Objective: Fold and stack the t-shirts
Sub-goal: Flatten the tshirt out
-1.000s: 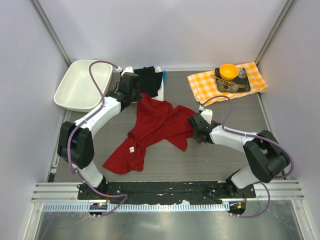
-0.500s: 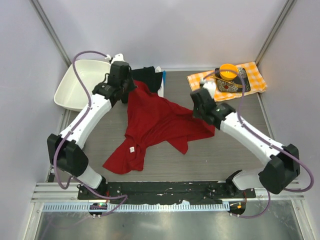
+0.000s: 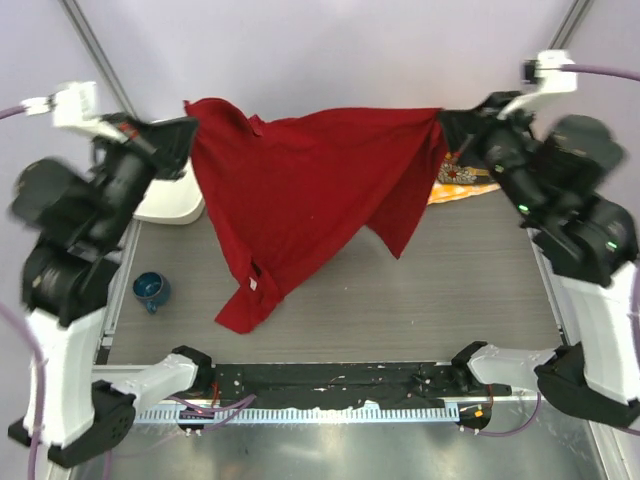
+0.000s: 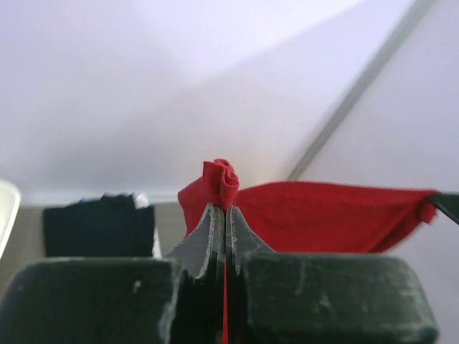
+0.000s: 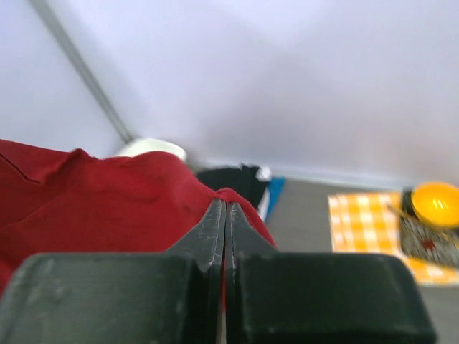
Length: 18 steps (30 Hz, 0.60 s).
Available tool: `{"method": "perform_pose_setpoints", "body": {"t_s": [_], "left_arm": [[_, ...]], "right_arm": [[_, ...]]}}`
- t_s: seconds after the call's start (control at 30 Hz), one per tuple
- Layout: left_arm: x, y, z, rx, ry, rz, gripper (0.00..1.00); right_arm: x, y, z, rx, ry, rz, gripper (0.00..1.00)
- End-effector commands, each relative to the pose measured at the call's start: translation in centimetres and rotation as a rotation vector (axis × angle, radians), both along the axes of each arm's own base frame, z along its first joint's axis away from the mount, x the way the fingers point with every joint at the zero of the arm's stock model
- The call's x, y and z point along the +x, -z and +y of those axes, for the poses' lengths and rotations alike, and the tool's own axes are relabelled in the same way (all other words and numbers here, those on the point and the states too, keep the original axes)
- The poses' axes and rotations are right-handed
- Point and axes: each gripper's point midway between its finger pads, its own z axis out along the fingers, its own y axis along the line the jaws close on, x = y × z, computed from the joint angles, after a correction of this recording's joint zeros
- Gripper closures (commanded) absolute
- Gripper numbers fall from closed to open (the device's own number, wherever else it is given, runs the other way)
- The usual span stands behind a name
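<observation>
The red t-shirt (image 3: 300,190) hangs spread in the air between my two raised arms, and its lower end (image 3: 240,312) reaches down to the table. My left gripper (image 3: 190,128) is shut on its left top corner, where a knot of red cloth (image 4: 219,180) sticks out above the closed left gripper (image 4: 225,208). My right gripper (image 3: 445,120) is shut on the other top corner, with red cloth (image 5: 93,204) hanging from the right gripper (image 5: 225,204). A folded black t-shirt (image 4: 97,229) (image 5: 233,179) lies at the back of the table. From above the red shirt hides it.
A blue mug (image 3: 150,290) stands at the table's left edge. The white tub (image 3: 178,205) (image 5: 150,148) sits at the back left, mostly behind my left arm. At the back right lie the orange checked cloth (image 3: 465,188) (image 5: 362,222) and an orange bowl (image 5: 434,201).
Both arms have swung up from the table and apart, lifting the red t-shirt and stretching it out in the air. The right gripper has closed on the cloth.
</observation>
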Motion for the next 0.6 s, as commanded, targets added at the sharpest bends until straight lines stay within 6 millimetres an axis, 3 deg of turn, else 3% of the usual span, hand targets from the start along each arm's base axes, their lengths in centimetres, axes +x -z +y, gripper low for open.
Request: {"method": "perform_pose_setpoints", "body": {"t_s": [0.0,0.13,0.23,0.33,0.37,0.47,0.57], "left_arm": [[-8.2,-5.4,-0.5,0.032,0.2,-0.212,0.99],[-14.8,-7.5,-0.3,0.022,0.334,-0.313,0.99],[-19.0,-9.1,0.1,-0.001,0.401,-0.387,1.0],[-22.4,-11.4,0.9,-0.04,0.437,-0.471,1.0],[-24.0,-12.4,1.3,-0.054,0.449,-0.512,1.0],[-25.6,-14.0,1.9,-0.076,0.454,-0.557,1.0],[-25.0,-14.2,1.7,-0.079,0.454,-0.545,1.0]], "right_arm": [[-7.5,-7.6,-0.1,0.038,-0.242,-0.246,0.99],[-16.8,-12.5,-0.6,0.084,-0.505,-0.443,0.99],[-21.9,-14.8,-2.4,0.115,-0.579,-0.55,0.99],[-25.2,-16.6,-3.8,0.149,-0.586,-0.631,0.99],[-25.9,-17.2,-4.1,0.158,-0.581,-0.661,0.99],[-26.3,-17.7,-4.3,0.186,-0.563,-0.668,0.99],[-25.2,-17.4,-3.8,0.186,-0.545,-0.64,0.99]]}}
